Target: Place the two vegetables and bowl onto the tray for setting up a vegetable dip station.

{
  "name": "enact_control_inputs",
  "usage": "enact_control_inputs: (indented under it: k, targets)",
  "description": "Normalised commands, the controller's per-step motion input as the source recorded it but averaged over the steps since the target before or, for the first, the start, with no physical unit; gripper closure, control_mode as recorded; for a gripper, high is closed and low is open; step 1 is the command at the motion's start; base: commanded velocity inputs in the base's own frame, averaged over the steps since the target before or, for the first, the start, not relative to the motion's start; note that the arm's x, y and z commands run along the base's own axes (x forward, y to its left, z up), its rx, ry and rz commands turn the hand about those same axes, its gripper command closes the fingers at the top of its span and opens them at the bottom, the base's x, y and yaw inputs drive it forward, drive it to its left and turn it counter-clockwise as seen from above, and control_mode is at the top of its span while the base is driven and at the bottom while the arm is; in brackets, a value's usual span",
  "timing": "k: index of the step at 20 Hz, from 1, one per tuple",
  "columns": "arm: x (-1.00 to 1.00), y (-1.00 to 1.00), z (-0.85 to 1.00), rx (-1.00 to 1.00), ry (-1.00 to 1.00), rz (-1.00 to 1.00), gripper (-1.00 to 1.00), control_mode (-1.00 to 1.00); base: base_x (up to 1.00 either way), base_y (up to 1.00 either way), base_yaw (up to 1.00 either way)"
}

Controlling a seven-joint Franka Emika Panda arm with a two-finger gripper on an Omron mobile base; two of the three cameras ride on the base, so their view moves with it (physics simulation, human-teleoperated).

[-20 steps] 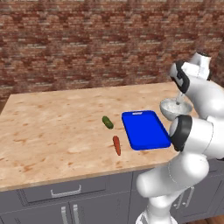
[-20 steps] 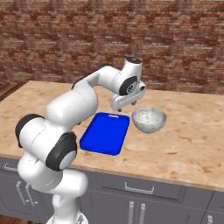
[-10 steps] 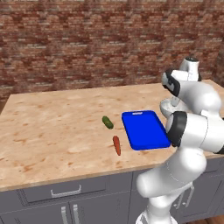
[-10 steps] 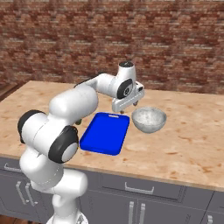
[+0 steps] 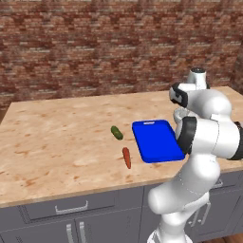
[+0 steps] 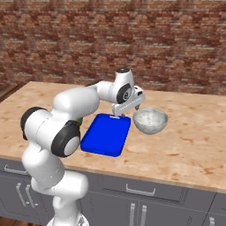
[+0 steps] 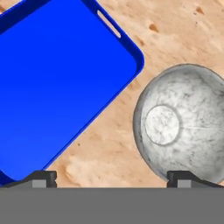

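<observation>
- Wooden counter [image 5: 57,137] carrying all 4 task items.
- Blue tray [image 6: 106,134] flat on the counter, handle slot toward the brick wall [image 5: 95,47], nothing on it.
- Speckled bowl [image 6: 150,121] upright just beside the tray's far corner, apart from it.
- Gripper [image 7: 111,177] above the gap between tray and bowl, fingers spread wide, holding nothing.
- Carrot [image 5: 126,157] and cucumber [image 5: 116,132] left of the tray, near each other, not touching.

No text, label, brand, number or sign can be read anywhere.
</observation>
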Motion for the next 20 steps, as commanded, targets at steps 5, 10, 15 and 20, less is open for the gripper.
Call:
enact_control_inputs:
  k: [5, 10, 15, 20]
  targets:
    - [0.08, -0.01, -0.2, 0.0, 0.0, -0.14, -1.0, -1.0, 0.0, 0.0, 0.0]
    - [0.12, 0.0, -0.21, 0.0, 0.0, -0.13, -1.0, -1.0, 0.0, 0.0, 0.0]
    - [0.15, -0.02, -0.2, 0.0, 0.0, -0.11, -1.0, -1.0, 0.0, 0.0, 0.0]
    - [0.12, -0.07, -0.18, 0.0, 0.0, -0.06, -1.0, -1.0, 0.0, 0.0, 0.0]
